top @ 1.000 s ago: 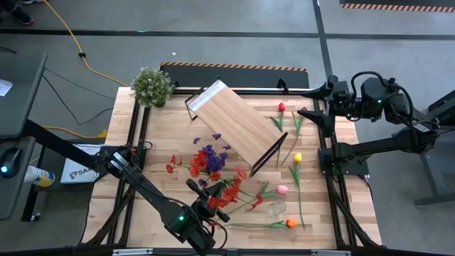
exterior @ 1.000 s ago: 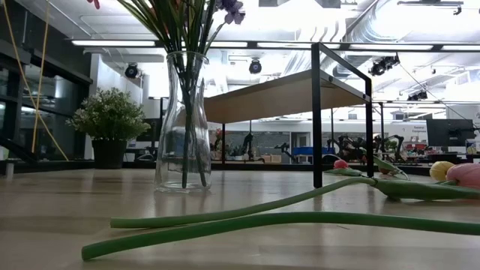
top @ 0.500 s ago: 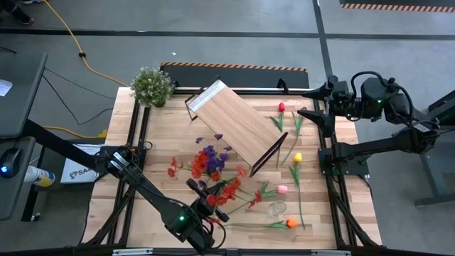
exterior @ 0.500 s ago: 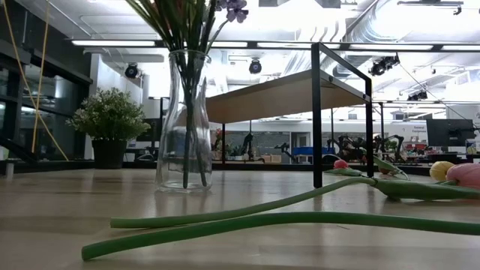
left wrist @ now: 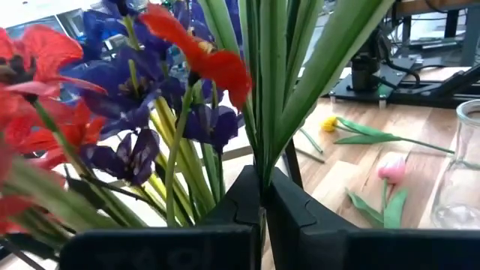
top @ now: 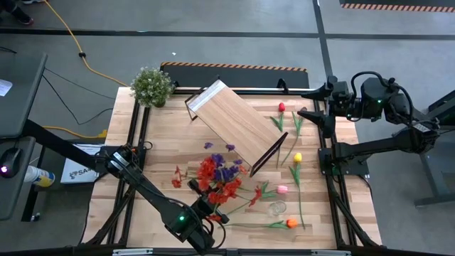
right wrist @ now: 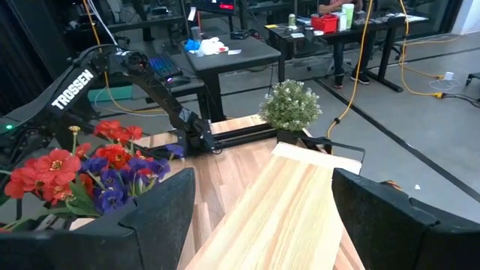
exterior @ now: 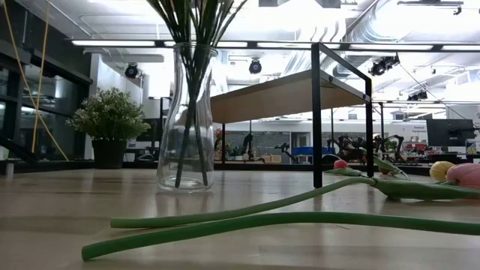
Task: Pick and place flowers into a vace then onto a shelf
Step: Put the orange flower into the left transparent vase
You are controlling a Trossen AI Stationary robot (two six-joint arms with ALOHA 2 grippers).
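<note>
My left tool [left wrist: 262, 214] is in sight from above, and its wrist view shows it clamped on the flowers [top: 217, 178], whose stems stand in the vase [exterior: 185, 120] on the worktop [top: 156, 160]. My right tool [top: 307, 103] waits wide apart beyond the shelf [top: 236, 126], at the worktop's far right corner.

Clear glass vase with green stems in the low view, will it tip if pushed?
Probably tippy: the tall clear glass vase carries long green stems far above its rim, so likely top-heavy. Its smooth glass may slide on the wooden table, and could crack if toppled.
</note>
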